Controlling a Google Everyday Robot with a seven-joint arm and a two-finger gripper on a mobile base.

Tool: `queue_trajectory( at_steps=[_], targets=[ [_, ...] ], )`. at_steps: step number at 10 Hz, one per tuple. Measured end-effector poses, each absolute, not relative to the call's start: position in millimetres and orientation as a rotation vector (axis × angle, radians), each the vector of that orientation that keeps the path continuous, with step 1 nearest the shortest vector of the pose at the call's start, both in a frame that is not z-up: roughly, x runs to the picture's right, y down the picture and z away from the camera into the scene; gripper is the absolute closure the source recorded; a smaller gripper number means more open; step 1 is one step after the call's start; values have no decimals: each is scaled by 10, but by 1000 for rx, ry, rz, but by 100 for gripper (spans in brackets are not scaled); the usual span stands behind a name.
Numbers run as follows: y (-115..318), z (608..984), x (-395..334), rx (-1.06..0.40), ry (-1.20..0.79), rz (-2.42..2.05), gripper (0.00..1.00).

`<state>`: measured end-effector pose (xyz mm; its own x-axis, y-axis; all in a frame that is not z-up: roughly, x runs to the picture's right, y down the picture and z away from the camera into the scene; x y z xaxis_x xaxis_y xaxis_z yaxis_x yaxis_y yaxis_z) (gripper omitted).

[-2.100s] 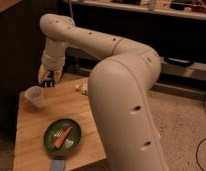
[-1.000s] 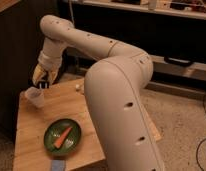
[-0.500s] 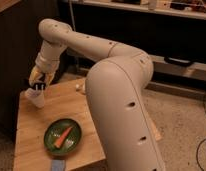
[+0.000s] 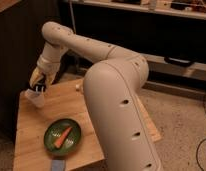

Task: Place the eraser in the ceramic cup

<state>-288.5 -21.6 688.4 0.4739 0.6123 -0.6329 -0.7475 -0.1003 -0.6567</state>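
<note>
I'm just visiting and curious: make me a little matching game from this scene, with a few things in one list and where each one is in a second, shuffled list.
Things:
1. ceramic cup
2. green plate
3. orange carrot-like piece
4. end effector

Places:
A. lying on the plate
B. right above the cup's rim, at the table's far left corner
C. standing on the table's far left corner
D. on the near part of the wooden table

Pairs: 1-C, 2-D, 3-A, 4-B
</note>
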Motion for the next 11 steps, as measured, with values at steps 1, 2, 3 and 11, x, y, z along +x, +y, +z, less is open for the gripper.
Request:
queue_trajectory(
  at_steps=[1,2,3,11],
  targets=[
    [-186,6899,-2890,-1227,145,1148,100],
    [-162,6920,-2910,-1236,146,1145,100],
    [-148,6957,-2947,-1244,144,1142,100],
    [-34,7107,-3040,-1271,165,1128,100]
  ],
)
